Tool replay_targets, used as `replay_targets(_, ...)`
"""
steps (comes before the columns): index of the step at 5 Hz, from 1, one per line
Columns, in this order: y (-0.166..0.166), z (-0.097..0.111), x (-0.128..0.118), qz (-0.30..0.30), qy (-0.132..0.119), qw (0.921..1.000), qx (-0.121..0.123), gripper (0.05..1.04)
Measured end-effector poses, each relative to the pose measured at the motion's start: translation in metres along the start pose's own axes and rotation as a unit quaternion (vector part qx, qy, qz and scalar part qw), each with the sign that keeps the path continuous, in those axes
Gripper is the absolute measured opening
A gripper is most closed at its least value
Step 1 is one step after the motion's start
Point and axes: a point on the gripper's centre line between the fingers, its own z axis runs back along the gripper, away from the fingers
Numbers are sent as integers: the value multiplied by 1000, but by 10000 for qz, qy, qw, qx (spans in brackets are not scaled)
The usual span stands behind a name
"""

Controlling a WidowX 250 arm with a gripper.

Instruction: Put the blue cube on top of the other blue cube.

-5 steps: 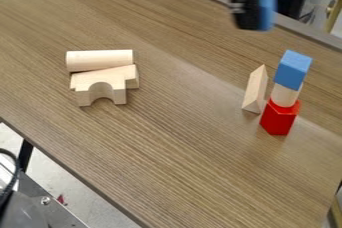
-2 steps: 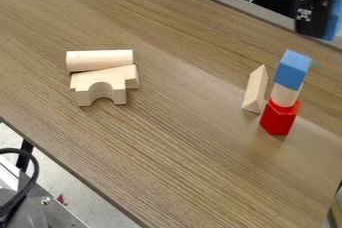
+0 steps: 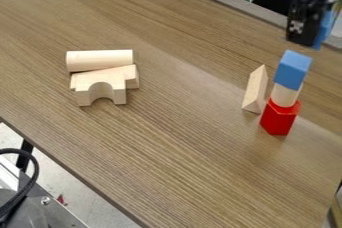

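1. In the black claw (image 3: 312,38), at the upper right of the view, grips a blue cube (image 3: 324,31), partly hidden behind the near side of the claw.
2. Just below and slightly left in the view, shows the other blue cube (image 3: 292,70), with a small gap between it and the claw.
3. Under that cube, find a short pale wooden cylinder (image 3: 286,95), upright and touching it.
4. At the bottom of the same stack, find a red block (image 3: 279,119) on the table (image 3: 180,147).
5. Just left of the stack, see a pale wooden wedge (image 3: 255,91).
6. Well apart, on the left part of the table, see a longer wooden cylinder (image 3: 100,60) lying on its side, then a flat wooden block (image 3: 131,76) and an arched wooden block (image 3: 87,92), bunched close together.
7. Beyond the lower left table edge, see a dark cable (image 3: 34,173).
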Motion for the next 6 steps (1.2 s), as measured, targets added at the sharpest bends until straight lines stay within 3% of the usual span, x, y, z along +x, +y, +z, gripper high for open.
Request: replay_targets(6,-1,-17,-1,-17,-29,9999,146,546)
